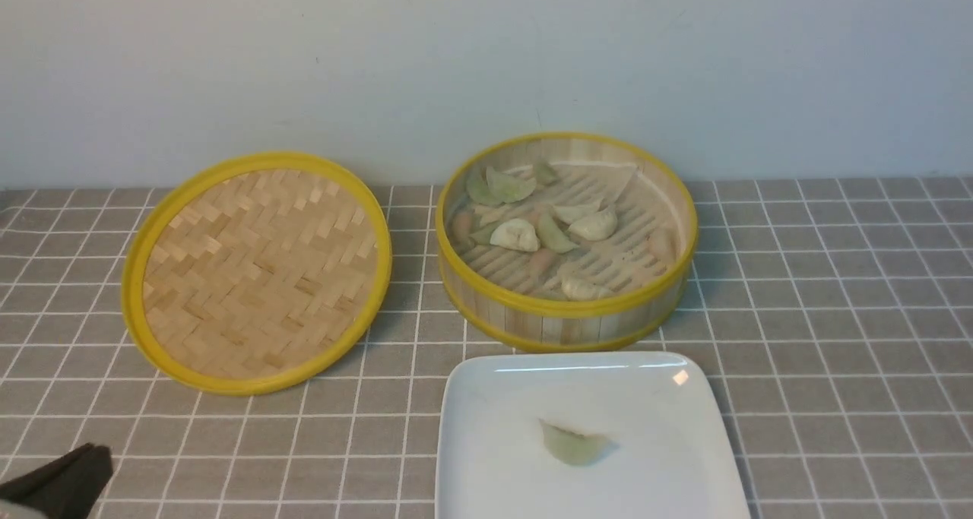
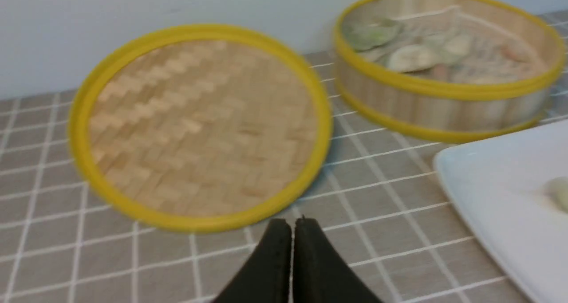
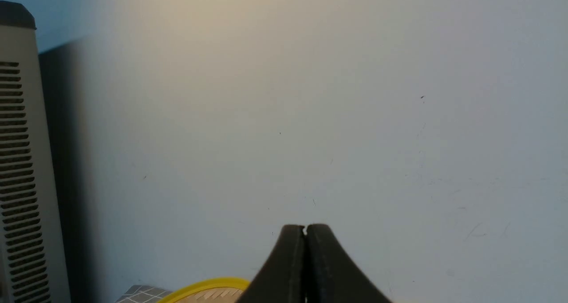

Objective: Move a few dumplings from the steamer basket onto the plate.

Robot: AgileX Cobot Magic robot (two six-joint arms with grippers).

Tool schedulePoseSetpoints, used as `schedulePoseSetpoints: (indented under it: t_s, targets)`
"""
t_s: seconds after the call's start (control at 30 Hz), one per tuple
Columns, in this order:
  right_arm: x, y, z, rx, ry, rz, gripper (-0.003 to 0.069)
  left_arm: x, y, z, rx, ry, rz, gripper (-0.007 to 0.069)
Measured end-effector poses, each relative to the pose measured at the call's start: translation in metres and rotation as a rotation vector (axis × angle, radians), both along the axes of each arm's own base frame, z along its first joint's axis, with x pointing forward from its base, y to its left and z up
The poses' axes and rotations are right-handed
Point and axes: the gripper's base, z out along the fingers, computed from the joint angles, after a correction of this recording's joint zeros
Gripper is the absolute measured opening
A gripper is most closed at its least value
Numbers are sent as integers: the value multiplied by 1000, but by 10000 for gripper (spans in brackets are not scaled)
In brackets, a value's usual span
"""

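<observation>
In the front view we see the bamboo steamer basket [image 1: 566, 329] holding dumplings [image 1: 516, 235] behind the white square plate [image 1: 502, 397] with one green dumpling [image 1: 575, 444] on it; in the left wrist view our left fingers [image 2: 293, 230] are pressed together, and in the right wrist view our right fingers [image 3: 305, 234] are too.

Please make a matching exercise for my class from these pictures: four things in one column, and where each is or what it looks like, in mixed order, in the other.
Things
1. steamer basket
2. plate
3. woven lid
4. left gripper

Places and states
A. white and square, with a single pale green dumpling on it
B. shut, with nothing between its fingertips
C. round and deep, with several dumplings inside
D. flat and round, yellow-rimmed, to the left of the basket

Pairs: 1-C, 2-A, 3-D, 4-B
</observation>
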Motion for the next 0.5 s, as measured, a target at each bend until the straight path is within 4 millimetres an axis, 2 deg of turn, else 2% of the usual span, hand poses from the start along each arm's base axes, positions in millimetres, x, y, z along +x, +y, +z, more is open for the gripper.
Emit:
schedulePoseSetpoints:
  t_s: [0.1, 0.2, 0.5]
  targets:
    - [0, 0, 0, 0, 0, 0, -15, -8, 6, -23, -4, -28, 81, -5]
    - [0, 0, 0, 0, 0, 0, -15, -12, 8, -33, 11, -7, 112, -5]
    - [0, 0, 0, -1, 3, -1, -15, -13, 9, -37, 42, 28, 105, -5]
